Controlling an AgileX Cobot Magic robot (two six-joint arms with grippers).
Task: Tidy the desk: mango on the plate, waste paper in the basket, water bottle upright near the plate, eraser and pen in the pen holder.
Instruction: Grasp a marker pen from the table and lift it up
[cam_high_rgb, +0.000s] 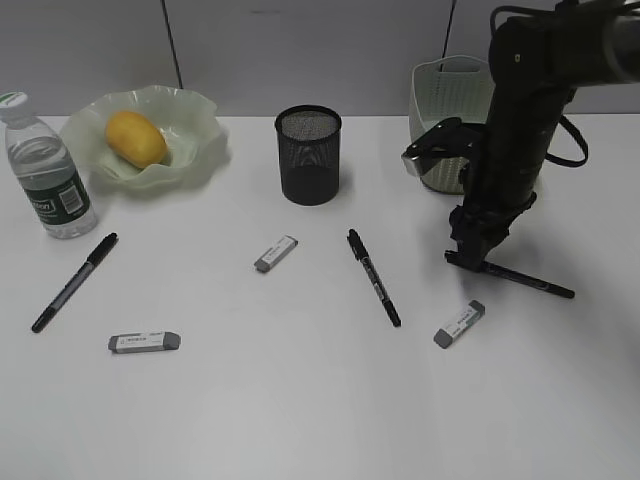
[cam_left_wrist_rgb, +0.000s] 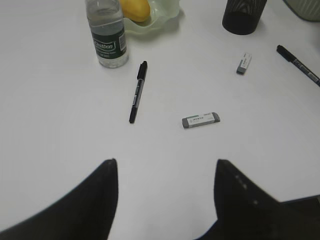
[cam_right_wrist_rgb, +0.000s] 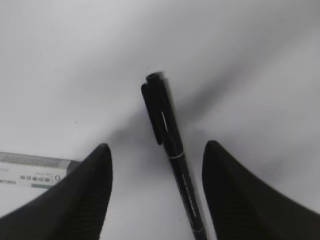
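My right gripper (cam_high_rgb: 470, 256) is down at the desk (cam_high_rgb: 300, 410), open, its fingers on either side of a black pen (cam_right_wrist_rgb: 172, 150) with gaps on both sides. My right gripper (cam_right_wrist_rgb: 157, 147) is not touching that pen (cam_high_rgb: 530, 280). My left gripper (cam_left_wrist_rgb: 165, 162) hangs open over bare desk. The mango (cam_high_rgb: 135, 138) lies in the plate (cam_high_rgb: 195, 125). The water bottle (cam_high_rgb: 45, 170) stands upright left of it. The pen holder (cam_high_rgb: 308, 155) is at centre back, the basket (cam_high_rgb: 445, 95) behind the right arm. Waste paper is out of view.
Two more pens lie loose, one at the left (cam_high_rgb: 75, 282) and one in the middle (cam_high_rgb: 373, 277). Three erasers lie flat: centre (cam_high_rgb: 276, 253), front left (cam_high_rgb: 145, 342), and beside the right gripper (cam_high_rgb: 459, 324). The right arm stands in front of the basket.
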